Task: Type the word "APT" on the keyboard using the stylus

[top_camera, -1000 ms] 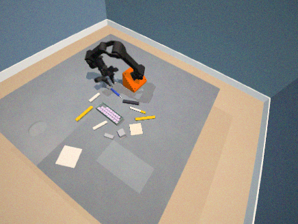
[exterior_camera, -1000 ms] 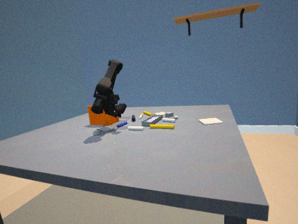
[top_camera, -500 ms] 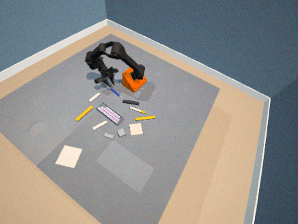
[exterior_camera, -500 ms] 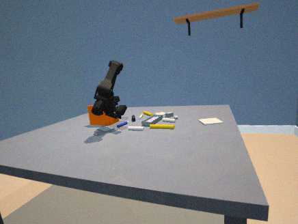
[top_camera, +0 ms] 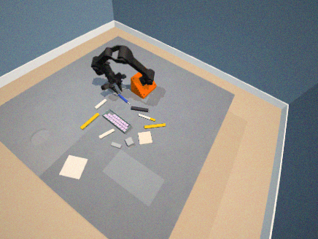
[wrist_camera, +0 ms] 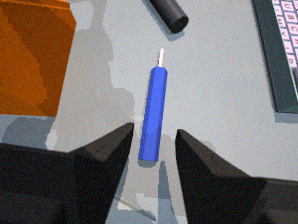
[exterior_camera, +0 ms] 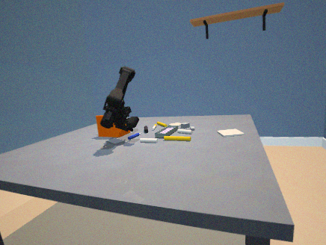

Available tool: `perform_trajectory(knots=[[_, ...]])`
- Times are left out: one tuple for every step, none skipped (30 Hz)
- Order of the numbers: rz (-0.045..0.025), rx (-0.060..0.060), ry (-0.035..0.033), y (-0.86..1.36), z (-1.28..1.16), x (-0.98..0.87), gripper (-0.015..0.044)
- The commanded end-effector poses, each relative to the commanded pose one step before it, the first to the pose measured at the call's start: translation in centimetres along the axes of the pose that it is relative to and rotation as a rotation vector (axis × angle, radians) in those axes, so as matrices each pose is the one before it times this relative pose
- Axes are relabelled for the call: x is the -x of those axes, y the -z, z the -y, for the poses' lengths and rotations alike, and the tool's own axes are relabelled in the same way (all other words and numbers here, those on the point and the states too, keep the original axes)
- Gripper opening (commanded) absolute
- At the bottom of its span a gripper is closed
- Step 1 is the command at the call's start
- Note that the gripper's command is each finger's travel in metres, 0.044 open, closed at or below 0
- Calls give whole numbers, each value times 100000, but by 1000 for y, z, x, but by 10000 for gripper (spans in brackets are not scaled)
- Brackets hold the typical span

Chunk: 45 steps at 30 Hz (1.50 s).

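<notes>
The blue stylus (top_camera: 124,99) (exterior_camera: 134,136) (wrist_camera: 154,112) with a pale tip lies on the desk, its tip pointing away from my gripper in the wrist view. My gripper (top_camera: 118,91) (wrist_camera: 155,131) is partly open over the stylus's rear end; one finger shows on each side, with gaps between. Nothing is held. The exact height of the fingertips above the desk is hard to tell. The keyboard (top_camera: 117,122) (exterior_camera: 167,131) (wrist_camera: 272,65), with pink-white keys in a dark green frame, lies to the right in the wrist view, partly cut off.
A black cylinder (top_camera: 139,108) (exterior_camera: 146,129) (wrist_camera: 171,14) lies beyond the stylus tip. The orange base block (top_camera: 143,87) (wrist_camera: 30,60) stands left in the wrist view. A white stick (top_camera: 101,103) (exterior_camera: 149,140) and a yellow stick (top_camera: 90,121) (exterior_camera: 177,138) lie near the keyboard.
</notes>
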<state>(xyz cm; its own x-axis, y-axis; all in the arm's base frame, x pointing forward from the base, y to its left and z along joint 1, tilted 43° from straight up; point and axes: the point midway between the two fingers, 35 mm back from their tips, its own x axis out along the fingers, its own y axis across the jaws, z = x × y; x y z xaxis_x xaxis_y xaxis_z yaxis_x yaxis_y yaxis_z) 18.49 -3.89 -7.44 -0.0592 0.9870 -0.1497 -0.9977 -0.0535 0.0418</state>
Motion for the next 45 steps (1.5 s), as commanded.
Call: perform_trajectory(knots=[[968,-740,184,212,-119,-398,150],[2,1,0,27,1,-33,150],[3,1,0,41,2,-50,150],[3,1,0,41,1,-50,150],[3,1,0,43,1,-53,150],[2,2,0,34,10,-42,150],[2,1,0,32,1,-40,150],[3,1,0,44,1,-54,150],[4,2,0,59,2,-72,150],[4,2,0,49,9,-61,150],[1,1,0,17,3,-21,150],[2,1,0,27,1,-33,150],[3,1,0,40,1,-49,150],[4,2,0,55,2,-68,150],[3,2,0,37,6,-45,150],[2,1,0,23,4,-28,150],[2,1,0,27,1,-33,150],[3,1,0,41,2,-51,150],[3,1,0,41,1,-50,150],[3,1,0,43,1,-53,150],[3,2,0,33,10,-42,150],[2,1,0,32,1,-40,150],[3,1,0,44,1,-55,150],[5,2,0,59,2,-72,150],[4,2,0,49,1,-61,150],[1,1,0,17,0,-21,150],[2,1,0,27,0,-33,150],[3,1,0,40,0,-49,150],[4,2,0,56,0,-68,150],[4,2,0,50,0,-62,150],[1,1,0,17,0,-22,150],[2,1,0,27,0,-33,150],[3,1,0,40,0,-49,150],[4,2,0,56,0,-68,150],[4,1,0,50,0,-62,150],[1,1,0,17,0,-21,150],[2,1,0,27,0,-33,150],[3,1,0,40,0,-49,150],[4,2,0,56,0,-68,150],[4,1,0,50,0,-62,150],[1,1,0,17,0,-21,150],[2,1,0,27,0,-33,150],[3,1,0,40,0,-49,150],[4,2,0,56,0,-68,150],[4,1,0,50,0,-62,150]])
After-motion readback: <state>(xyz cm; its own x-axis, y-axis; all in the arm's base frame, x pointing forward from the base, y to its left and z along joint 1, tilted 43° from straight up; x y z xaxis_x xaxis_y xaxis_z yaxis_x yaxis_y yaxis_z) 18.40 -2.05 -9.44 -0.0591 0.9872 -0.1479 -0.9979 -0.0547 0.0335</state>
